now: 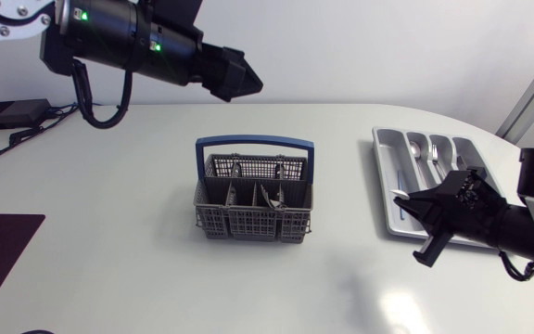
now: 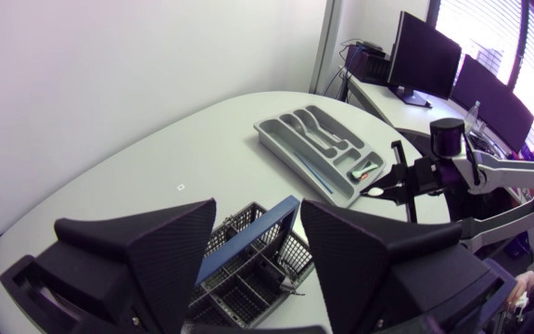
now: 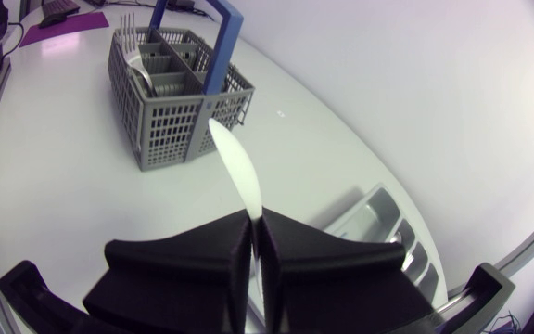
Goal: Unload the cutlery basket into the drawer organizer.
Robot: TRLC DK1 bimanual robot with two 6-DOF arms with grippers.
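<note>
Cutlery basket (image 1: 248, 223) sits mid-desk, blue handle up, w/ at least one piece left in a middle compartment. Drawer organizer (image 1: 397, 133) lies by the desk's right edge, a few pieces already in it. Left pincer (image 1: 248, 83) hangs high over the far side, well apart from the basket. Right pincer (image 1: 417, 223) is over the organizer's near end.

Left wrist: own fingers spread, nothing between them; basket below.

Right wrist: fingers pressed together, pinching a thin bright piece of cutlery (image 3: 235, 167), tip toward the basket; kind unclear. Prob. light, stiff, smooth plastic, so slippery: hold the flat faces near the handle end and lower gently, else it may pivot.
</note>
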